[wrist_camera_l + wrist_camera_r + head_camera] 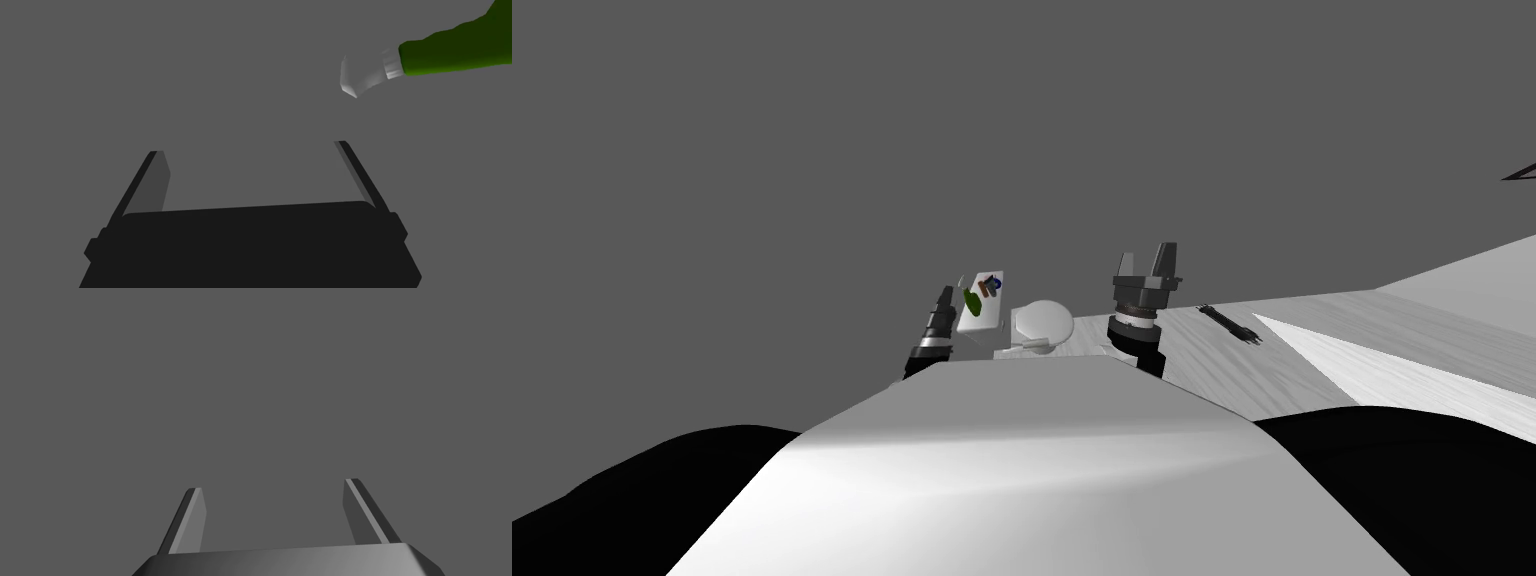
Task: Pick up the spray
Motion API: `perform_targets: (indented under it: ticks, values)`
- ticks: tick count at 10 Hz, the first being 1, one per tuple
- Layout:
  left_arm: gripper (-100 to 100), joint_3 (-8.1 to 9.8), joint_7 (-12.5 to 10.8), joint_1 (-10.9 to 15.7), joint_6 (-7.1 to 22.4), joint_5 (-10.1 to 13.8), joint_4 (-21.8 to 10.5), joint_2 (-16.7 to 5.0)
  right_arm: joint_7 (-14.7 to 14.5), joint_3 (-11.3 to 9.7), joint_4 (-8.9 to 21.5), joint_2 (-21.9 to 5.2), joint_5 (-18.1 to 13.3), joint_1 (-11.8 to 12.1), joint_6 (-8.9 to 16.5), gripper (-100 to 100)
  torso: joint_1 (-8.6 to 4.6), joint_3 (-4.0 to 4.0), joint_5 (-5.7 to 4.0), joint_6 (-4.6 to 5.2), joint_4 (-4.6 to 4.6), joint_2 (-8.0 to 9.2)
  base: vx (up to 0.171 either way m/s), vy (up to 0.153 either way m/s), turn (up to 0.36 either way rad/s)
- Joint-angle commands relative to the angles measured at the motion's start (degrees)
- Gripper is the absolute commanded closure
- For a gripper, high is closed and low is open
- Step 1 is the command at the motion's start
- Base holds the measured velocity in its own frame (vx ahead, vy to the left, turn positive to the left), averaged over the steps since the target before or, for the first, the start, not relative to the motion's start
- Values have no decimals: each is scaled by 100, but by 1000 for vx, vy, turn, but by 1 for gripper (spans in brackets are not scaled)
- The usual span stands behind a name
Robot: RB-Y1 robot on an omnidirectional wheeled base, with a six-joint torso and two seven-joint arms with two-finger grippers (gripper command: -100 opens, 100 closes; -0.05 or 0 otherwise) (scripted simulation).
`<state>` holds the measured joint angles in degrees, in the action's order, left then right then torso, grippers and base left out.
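First, from the head camera: a green spray (972, 301) rests on a small white slab (980, 320) in front of a plain grey wall (812, 150), with small brown and blue items (990, 286) at its 1 o'clock. The left gripper (945, 300) stands just beside the slab, and the spray is very near it, at about 2 o'clock. It is too small here to tell whether the bottle stands or lies. A round white object (1042, 320) sits at 3 o'clock from the slab. The right gripper (1146, 255) is further off the same way, fingers spread and holding nothing, so the left arm looks clearly the nearer. A dark pronged object (1230, 325) lies on a pale surface (1312, 330) beyond it. Next, the left wrist camera: the left gripper (248, 147) is wide open and empty. The spray (450, 50) lies at about 2 o'clock from the midpoint of the fingertips, beyond them and outside the gap. Its long axis runs crosswise to the fingers, with the white nozzle toward the gripper's centre line and the green body cut off at the picture's edge. By my judgement the hand must shift toward 2 o'clock before closing. Last, the right wrist camera: the right gripper (273, 485) is open and empty.
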<state>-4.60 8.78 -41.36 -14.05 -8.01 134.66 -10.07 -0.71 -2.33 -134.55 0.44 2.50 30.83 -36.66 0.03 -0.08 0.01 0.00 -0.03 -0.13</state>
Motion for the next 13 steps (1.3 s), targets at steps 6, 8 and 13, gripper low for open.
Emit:
perform_targets:
  ticks: [6, 8, 13]
  values:
    - [-100, -48, 198, -349, 738, -437, -79, -344, 0, 0, 0, 0, 0, 0, 0, 0, -5, -3, -1, 0, -1, -5, 45, 0, 0]
    - [-100, -22, 273, -423, 937, -587, -102, -547, 0, 0, 0, 0, 0, 0, 0, 0, -8, -1, -2, 0, 0, -1, 39, -11, -7]
    - [-100, 116, 544, -570, 1443, -1074, -169, -1110, 0, 0, 0, 0, 0, 0, 0, 0, -13, -2, -3, 1, -1, -4, 47, -26, -18]
